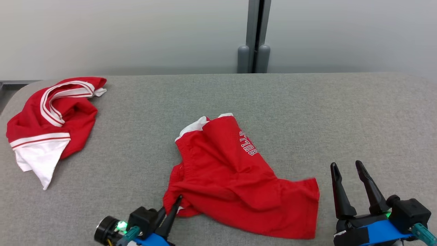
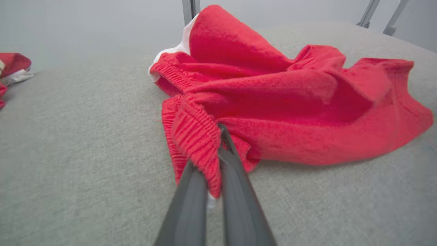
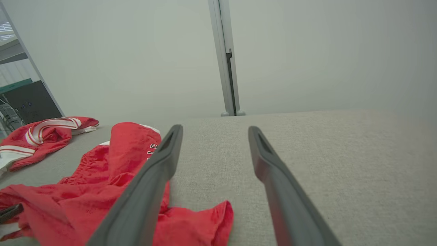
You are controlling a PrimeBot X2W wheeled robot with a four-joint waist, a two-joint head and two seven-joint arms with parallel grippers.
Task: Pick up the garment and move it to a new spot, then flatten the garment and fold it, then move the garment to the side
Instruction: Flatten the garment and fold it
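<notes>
Red shorts (image 1: 235,177) lie crumpled; left gripper (image 1: 178,199) pinches their waistband (image 2: 198,136), right gripper (image 1: 346,165) gapes empty. Moving, flattening and folding likely all remain.

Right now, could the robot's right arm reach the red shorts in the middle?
Probably yes: the right end effector stands open beside the red shorts, grey table between them. The left end effector grips the opposite edge, out of its way.
</notes>
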